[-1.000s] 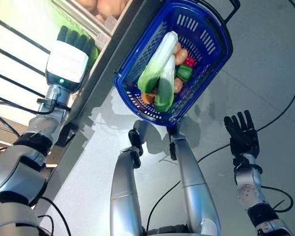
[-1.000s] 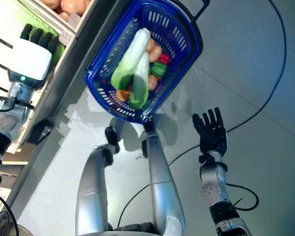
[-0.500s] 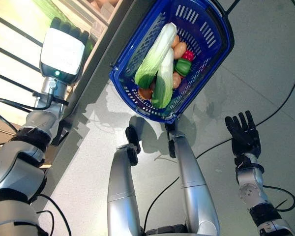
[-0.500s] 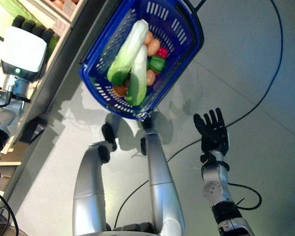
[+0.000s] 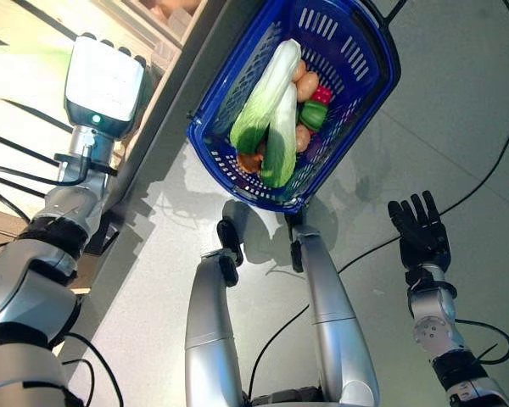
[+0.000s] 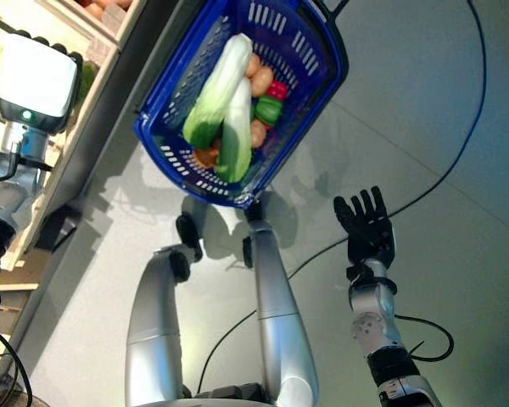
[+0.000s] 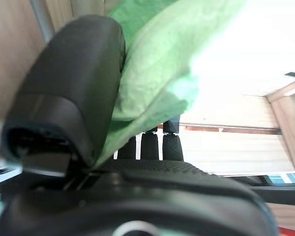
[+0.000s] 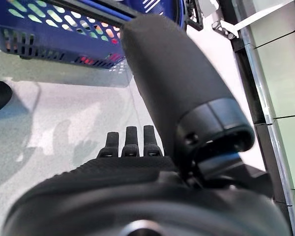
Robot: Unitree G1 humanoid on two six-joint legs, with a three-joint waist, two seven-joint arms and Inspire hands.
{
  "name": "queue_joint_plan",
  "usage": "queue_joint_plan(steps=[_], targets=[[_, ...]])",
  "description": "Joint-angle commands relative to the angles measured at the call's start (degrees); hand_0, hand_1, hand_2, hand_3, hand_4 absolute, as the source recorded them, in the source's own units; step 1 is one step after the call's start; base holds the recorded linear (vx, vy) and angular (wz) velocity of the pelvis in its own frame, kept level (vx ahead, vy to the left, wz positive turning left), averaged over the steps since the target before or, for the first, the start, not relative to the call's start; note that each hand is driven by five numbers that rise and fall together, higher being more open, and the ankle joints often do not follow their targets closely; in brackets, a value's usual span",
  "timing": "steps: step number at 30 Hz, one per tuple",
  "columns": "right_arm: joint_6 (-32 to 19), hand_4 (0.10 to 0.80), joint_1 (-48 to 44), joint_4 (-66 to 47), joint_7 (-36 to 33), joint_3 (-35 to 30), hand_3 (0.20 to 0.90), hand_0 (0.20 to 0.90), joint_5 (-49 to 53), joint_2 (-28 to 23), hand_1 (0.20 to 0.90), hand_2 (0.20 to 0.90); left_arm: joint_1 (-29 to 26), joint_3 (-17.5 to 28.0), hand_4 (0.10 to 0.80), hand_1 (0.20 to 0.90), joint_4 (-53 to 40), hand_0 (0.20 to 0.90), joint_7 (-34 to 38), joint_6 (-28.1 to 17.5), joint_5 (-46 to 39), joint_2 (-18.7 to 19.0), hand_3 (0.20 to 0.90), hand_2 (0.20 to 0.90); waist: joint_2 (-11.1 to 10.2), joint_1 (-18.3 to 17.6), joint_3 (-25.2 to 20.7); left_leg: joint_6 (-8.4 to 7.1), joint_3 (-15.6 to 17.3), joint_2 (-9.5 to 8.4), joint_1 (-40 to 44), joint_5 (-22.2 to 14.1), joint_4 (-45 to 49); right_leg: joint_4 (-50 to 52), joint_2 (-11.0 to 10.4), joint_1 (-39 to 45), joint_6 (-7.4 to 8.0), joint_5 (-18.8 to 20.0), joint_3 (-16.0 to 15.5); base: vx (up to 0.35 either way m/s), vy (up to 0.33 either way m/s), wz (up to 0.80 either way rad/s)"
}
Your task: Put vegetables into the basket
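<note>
Your left robot hand (image 7: 64, 98) is up at the shelf (image 5: 174, 51), clamped on a green leaf (image 7: 157, 73) — your right robot hand (image 5: 418, 233) hangs fingers apart beside the basket (image 5: 369, 93).

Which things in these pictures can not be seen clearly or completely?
- Left hand: in the eye views its white back hides whether it holds anything. In its wrist view a green leafy vegetable lies between thumb and fingers; most of the leaf runs out of view.
- Basket: far end and handle are cut off in both eye views.
- Items under the two long cabbages: mostly covered.
- Shelf produce: only a corner shows.
</note>
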Motion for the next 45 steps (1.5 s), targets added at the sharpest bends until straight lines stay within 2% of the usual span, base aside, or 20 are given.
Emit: queue_joint_plan(steps=[1,6,8,12,13,19,22,26,28,31,34,35,36,37,40,41,42,43,44,45], targets=[[-2.6,0.800,4.1,-6.4,0.5,-3.5,0.900,0.900,-0.7,-3.1,0.900,0.900,-0.1,4.5,0.400,0.300,-2.0,0.300,5.1,0.8,-5.8,4.8,0.300,0.300,-0.4,0.6,-0.1,0.03,0.7,-1.41,2.9,0.4,-5.4,-2.6,-2.9,6.5,-0.17,0.1,-2.7,0.000,0.000,0.00],[-3.4,0.800,5.2,-6.3,-0.3,-2.6,0.900,0.900,-1.5,-1.1,0.900,0.900,4.8,8.3,0.400,0.300,-4.6,0.300,11.0,-2.1,-7.0,3.0,0.300,0.300,-0.2,1.3,-0.1,-0.78,0.5,-1.65,7.2,1.7,-8.1,-4.9,-2.8,10.9,-0.03,0.0,-3.2,0.018,-0.034,0.02],[-3.9,0.800,4.9,-5.8,-0.8,-2.2,0.900,0.900,-2.5,0.0,0.900,0.900,6.3,10.5,0.400,0.300,-6.3,0.300,13.5,-3.2,-7.9,1.9,0.300,0.300,-0.1,1.8,-0.1,-0.75,0.6,-1.95,9.7,4.4,-11.6,-7.9,-3.0,13.3,-0.32,1.5,-4.0,-0.030,-0.086,0.07],[-4.7,0.800,5.1,-5.4,-1.9,-1.8,0.900,0.900,-3.9,1.2,0.900,0.900,10.2,14.2,0.400,0.300,-9.2,0.300,14.8,-5.2,-8.3,0.7,0.300,0.300,-0.1,2.8,-0.1,-1.45,-0.4,-2.49,14.7,6.3,-15.8,-12.2,-3.3,19.0,-0.40,2.0,-4.9,0.016,-0.088,0.14],[-5.0,0.800,5.1,-5.6,-2.9,-1.8,0.900,0.900,-5.4,1.8,0.900,0.900,13.3,16.6,0.400,0.300,-11.1,0.300,14.8,-6.0,-8.0,-0.4,0.300,0.300,-0.1,3.3,-0.1,-1.72,-1.0,-2.99,17.1,7.2,-17.7,-14.7,-3.4,21.9,-0.51,2.4,-5.5,0.008,-0.098,0.13],[-5.1,0.800,5.6,-6.0,-4.1,-2.1,0.900,0.900,-8.0,3.4,0.900,0.900,23.3,24.6,0.400,0.300,-19.2,0.300,14.4,-10.9,-16.7,-5.3,0.300,0.300,0.3,5.4,-0.1,-2.74,-2.4,-4.17,24.4,10.3,-25.4,-20.8,-3.5,30.4,-0.55,2.9,-6.8,-0.018,-0.083,0.15],[-5.3,0.800,6.1,-6.1,-3.9,-2.4,0.900,0.900,-8.1,4.4,0.900,0.900,26.2,26.8,0.400,0.300,-23.3,0.300,13.5,-12.0,-18.0,-6.7,0.300,0.300,0.4,6.2,-1.1,-2.99,-2.8,-4.65,26.8,11.1,-27.7,-22.7,-3.9,33.2,-0.47,2.9,-7.7,-0.004,-0.067,0.08],[-7.1,0.800,6.1,-4.2,-3.0,-2.4,0.900,0.900,-9.4,6.1,0.900,0.900,31.7,31.1,0.400,0.300,-29.2,0.300,11.5,-17.7,-22.0,-10.8,0.300,0.300,0.7,8.1,-3.5,-3.21,-3.4,-5.02,31.2,12.4,-32.2,-25.8,-4.3,38.3,-0.54,2.5,-9.7,-0.025,-0.103,0.19],[-7.7,0.800,6.0,-4.0,-3.8,-2.2,0.900,0.900,-11.3,6.7,0.900,0.900,33.0,31.9,0.400,0.300,-31.7,0.300,10.7,-18.9,-22.5,-11.8,0.300,0.300,0.8,8.5,-4.2,-3.41,-3.5,-4.89,32.6,12.5,-33.0,-26.7,-4.3,40.0,-0.63,2.3,-10.3,-0.027,-0.076,0.15],[-7.5,0.800,6.5,-4.0,-4.4,-3.3,0.900,0.900,-13.4,8.0,0.900,0.900,38.3,35.5,0.400,0.300,-38.3,0.300,4.9,-26.2,-26.1,-15.2,0.300,0.300,0.8,9.8,-6.5,-3.79,-4.6,-4.86,36.4,13.1,-35.5,-29.2,-4.0,44.9,-0.90,2.1,-11.6,0.013,-0.091,0.17],[-7.5,0.800,7.1,-4.2,-4.2,-4.2,0.900,0.900,-17.8,8.3,0.900,0.900,41.9,38.3,0.400,0.300,-44.1,0.300,-1.3,-30.1,-31.5,-17.9,0.300,0.300,0.7,10.6,-8.5,-4.15,-5.5,-4.82,39.8,13.9,-38.7,-33.2,-3.8,49.2,-0.97,2.9,-12.4,0.003,-0.049,0.17],[-7.5,0.800,7.1,-4.2,-4.2,-4.2,0.900,0.900,-17.9,8.2,0.900,0.900,42.0,38.4,0.400,0.300,-44.3,0.300,-1.4,-30.0,-31.5,-17.9,0.300,0.300,0.8,10.5,-8.6,-4.12,-5.6,-4.84,39.7,14.2,-38.9,-33.4,-3.8,49.2,-0.99,3.2,-12.4,-0.006,-0.029,0.15],[-7.5,0.800,7.4,-4.3,-3.7,-4.5,0.900,0.900,-18.1,8.3,0.900,0.900,43.3,39.3,0.400,0.300,-45.6,0.300,-3.1,-31.5,-35.1,-18.9,0.300,0.300,0.7,10.8,-9.4,-4.20,-5.9,-4.83,40.8,14.4,-39.9,-34.6,-3.7,50.5,-0.99,3.4,-12.6,0.005,-0.021,0.06],[-7.2,0.800,7.8,-4.8,-2.7,-5.2,0.900,0.900,-18.5,8.7,0.900,0.900,45.3,40.7,0.400,0.300,-47.4,0.300,-8.7,-35.1,-43.7,-21.0,0.300,0.300,0.6,11.1,-10.4,-4.28,-6.1,-4.63,43.2,14.4,-41.6,-36.4,-3.5,52.9,-0.90,3.6,-13.1,0.017,-0.030,0.03],[-7.2,0.800,9.1,-6.4,0.0,-6.2,0.900,0.900,-21.0,9.1,0.900,0.900,48.4,42.2,0.400,0.300,-50.8,0.300,-17.8,-40.2,-55.2,-24.5,0.300,0.300,0.3,11.5,-12.0,-4.20,-6.7,-4.53,45.7,14.9,-44.0,-38.9,-3.3,55.8,-0.71,4.4,-13.5,0.006,-0.029,0.11],[-6.5,0.800,9.8,-8.0,1.3,-6.5,0.900,0.900,-23.1,9.4,0.900,0.900,49.7,42.5,0.400,0.300,-53.0,0.300,-23.0,-40.9,-60.6,-26.3,0.300,0.300,0.1,11.6,-13.1,-4.13,-6.9,-4.40,46.9,15.5,-45.6,-40.3,-3.2,56.8,-0.53,5.0,-13.7,-0.001,-0.023,0.18],[-6.5,0.800,10.1,-8.5,1.5,-6.5,0.900,0.900,-23.5,9.5,0.900,0.900,50.1,42.5,0.400,0.300,-53.5,0.300,-24.3,-40.9,-62.1,-26.6,0.300,0.300,0.1,11.6,-13.3,-4.12,-6.9,-4.38,47.2,15.6,-45.9,-40.6,-3.1,57.1,-0.48,5.2,-13.7,-0.002,-0.028,0.14],[-6.1,0.800,10.6,-9.6,2.9,-6.4,0.900,0.900,-25.7,9.4,0.900,0.900,51.2,42.3,0.400,0.300,-54.7,0.300,-30.0,-41.6,-69.1,-27.7,0.300,0.300,-0.1,11.8,-14.0,-4.13,-6.9,-4.25,48.7,15.6,-47.2,-41.6,-3.0,58.4,-0.37,5.3,-13.7,-0.006,-0.022,0.03],[-5.9,0.800,10.7,-10.0,3.5,-6.3,0.900,0.900,-26.2,9.3,0.900,0.900,51.4,42.1,0.400,0.300,-55.1,0.300,-32.1,-41.4,-71.0,-28.2,0.300,0.300,-0.2,11.8,-14.5,-4.12,-7.0,-4.18,48.9,15.9,-47.7,-42.1,-3.0,58.7,-0.33,5.7,-13.9,-0.017,-0.037,0.00],[-5.0,0.800,11.1,-11.1,6.8,-5.9,0.900,0.900,-26.5,8.9,0.900,0.900,52.1,41.4,0.400,0.300,-55.9,0.300,-36.8,-41.0,-75.6,-29.2,0.300,0.300,-0.5,11.9,-15.5,-4.11,-7.1,-4.05,49.9,16.1,-48.6,-43.1,-2.8,59.7,-0.21,6.1,-14.0,-0.014,-0.033,0.00]])
